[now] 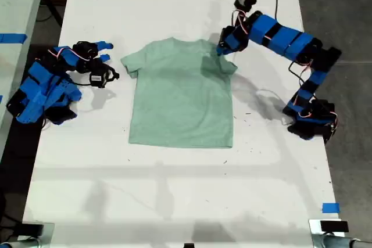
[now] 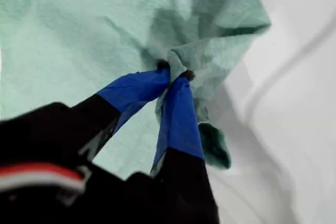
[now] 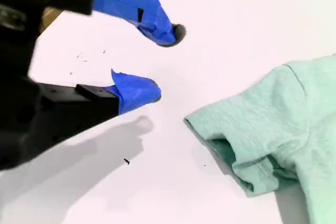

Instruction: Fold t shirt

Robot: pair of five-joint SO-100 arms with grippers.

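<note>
Clamped tight, my first claw pinches a bunched fold of the t shirt at the sleeve on the exterior view's right, cloth puckering up between its blue tips. My second claw hangs with its jaws spread, holding nothing, over bare white bench just off the other sleeve. That pale mint shirt lies mostly flat mid-bench, plain, round neck toward the far edge, hem straight, with the pinched sleeve pulled inward and wrinkled.
</note>
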